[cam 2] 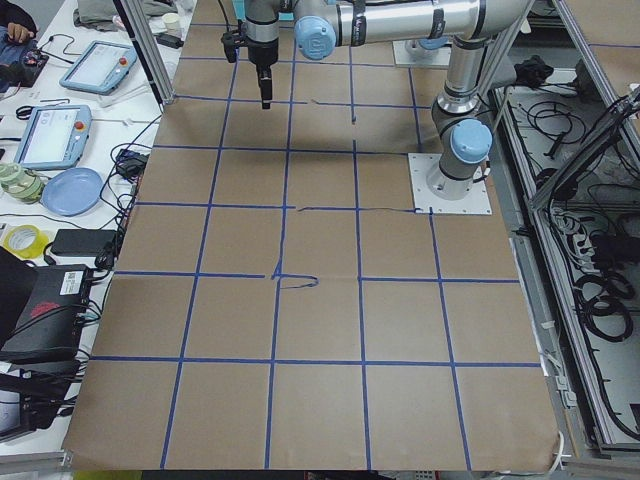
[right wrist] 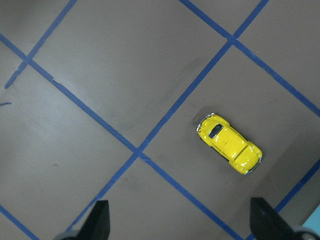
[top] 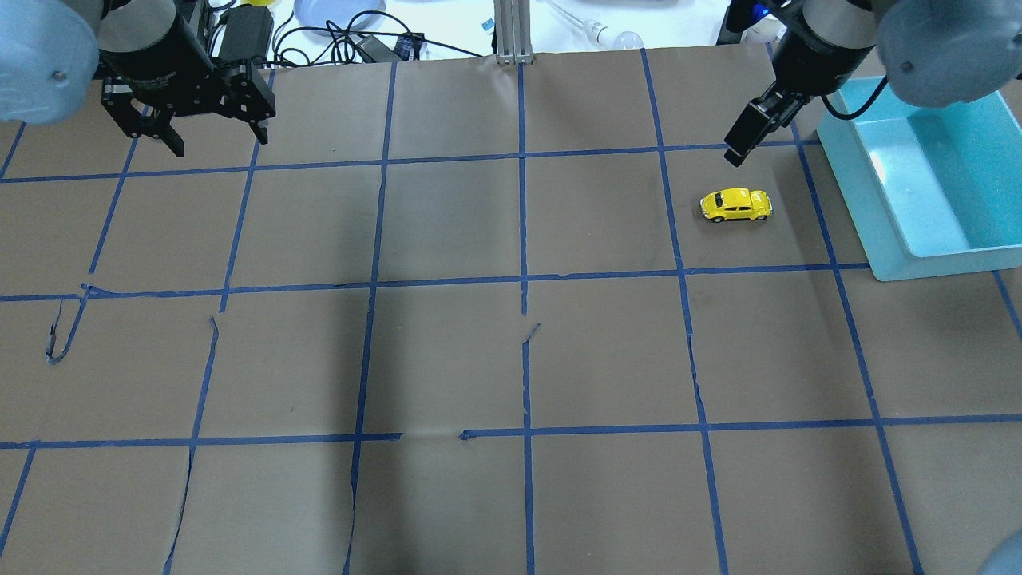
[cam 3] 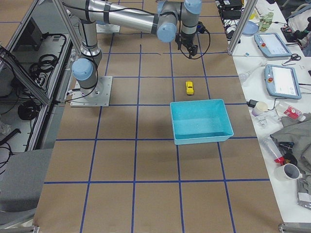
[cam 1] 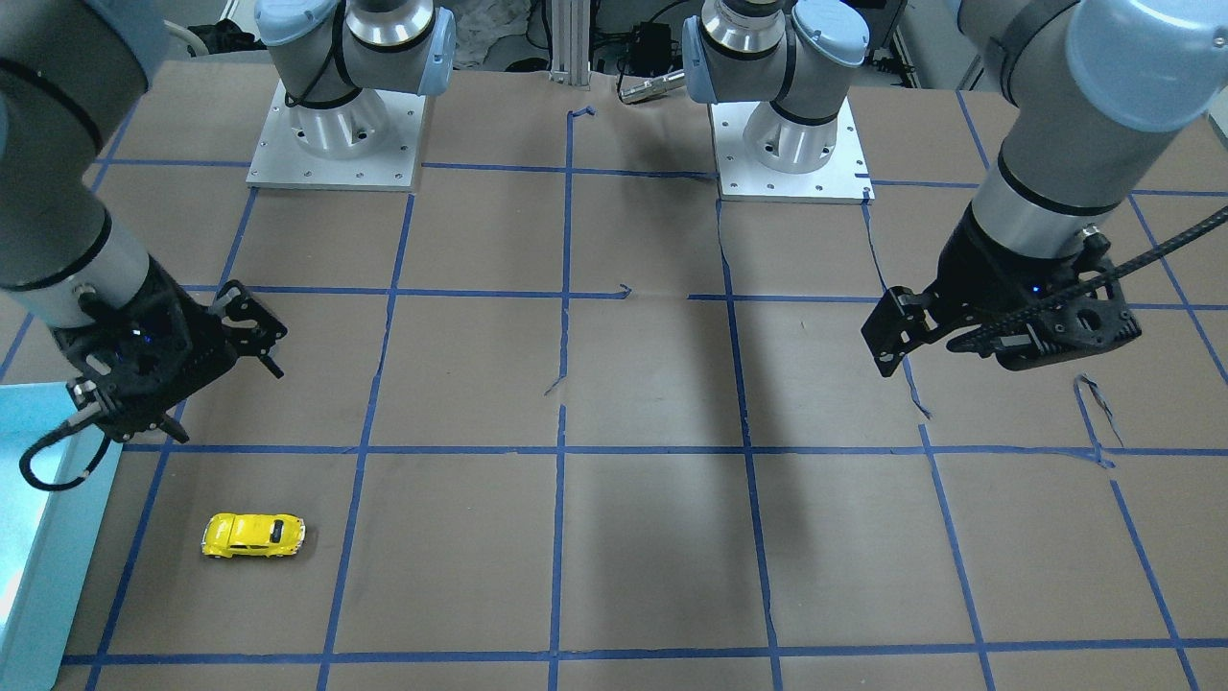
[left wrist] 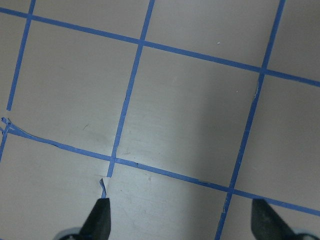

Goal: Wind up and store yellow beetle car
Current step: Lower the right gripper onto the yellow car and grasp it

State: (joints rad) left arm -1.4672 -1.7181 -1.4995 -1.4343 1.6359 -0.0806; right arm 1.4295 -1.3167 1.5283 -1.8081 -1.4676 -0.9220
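Note:
The yellow beetle car (top: 736, 205) stands on its wheels on the brown paper, to the left of the teal bin (top: 950, 262) in the overhead view. It also shows in the front view (cam 1: 253, 536) and in the right wrist view (right wrist: 230, 143). My right gripper (top: 742, 140) hangs above the table just beyond the car, open and empty, with its fingertips wide apart in the right wrist view (right wrist: 182, 222). My left gripper (top: 219, 142) is open and empty over the far left of the table, with only taped paper below it in the left wrist view (left wrist: 182, 220).
The teal bin (cam 1: 38, 537) sits open at the table's right edge, close to the car. Blue tape lines cross the paper, with torn loose tape (top: 64, 335) on the left. Cables and clutter lie beyond the far edge.

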